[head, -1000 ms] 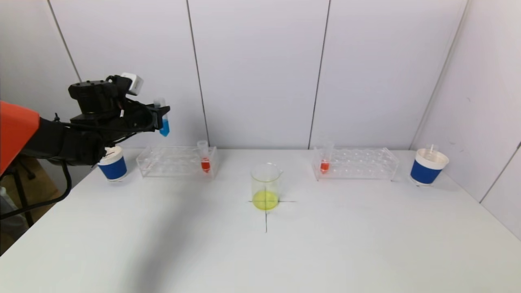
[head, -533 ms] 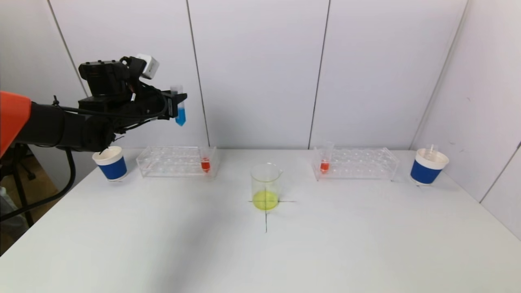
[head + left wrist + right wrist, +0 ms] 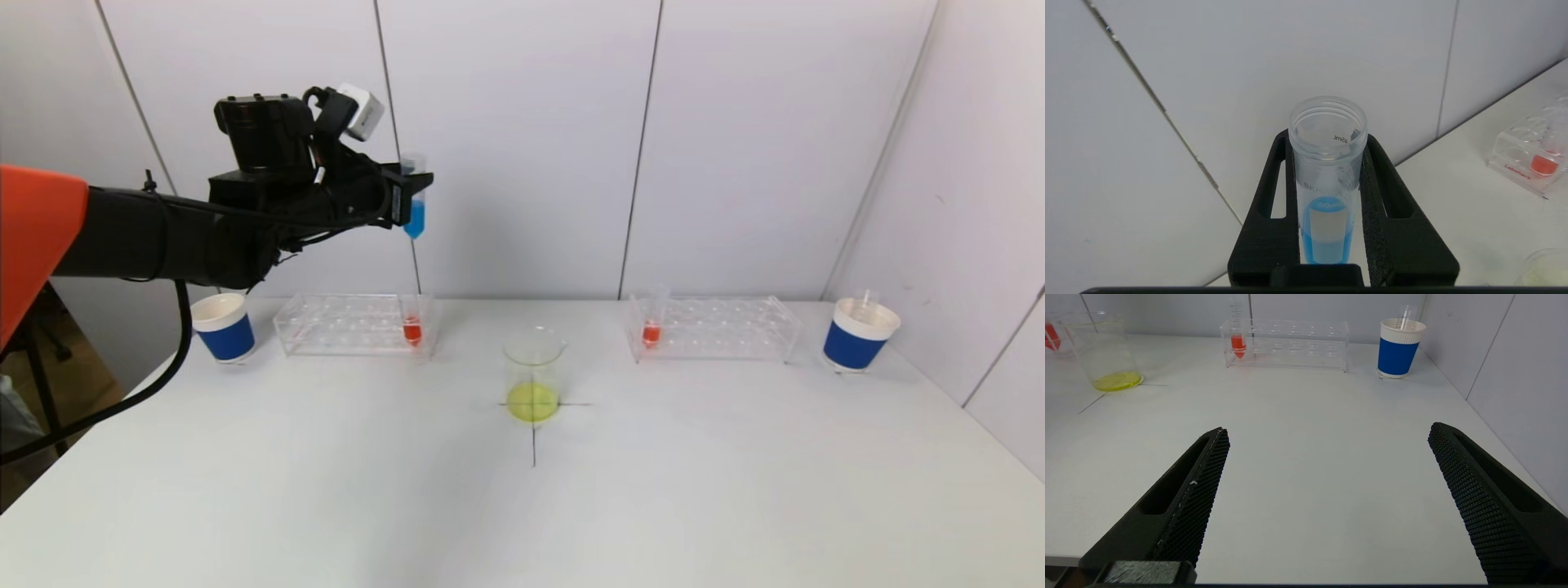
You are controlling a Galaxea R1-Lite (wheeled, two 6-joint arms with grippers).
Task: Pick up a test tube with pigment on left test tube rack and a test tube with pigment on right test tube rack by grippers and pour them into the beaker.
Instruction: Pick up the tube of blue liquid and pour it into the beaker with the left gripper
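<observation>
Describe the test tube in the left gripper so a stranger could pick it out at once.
Start at the left test tube rack on the white table, then look high above its inner end. There the left gripper is shut on an upright, uncapped test tube. It is the only tube holding blue pigment; the tubes in the racks hold red.
</observation>
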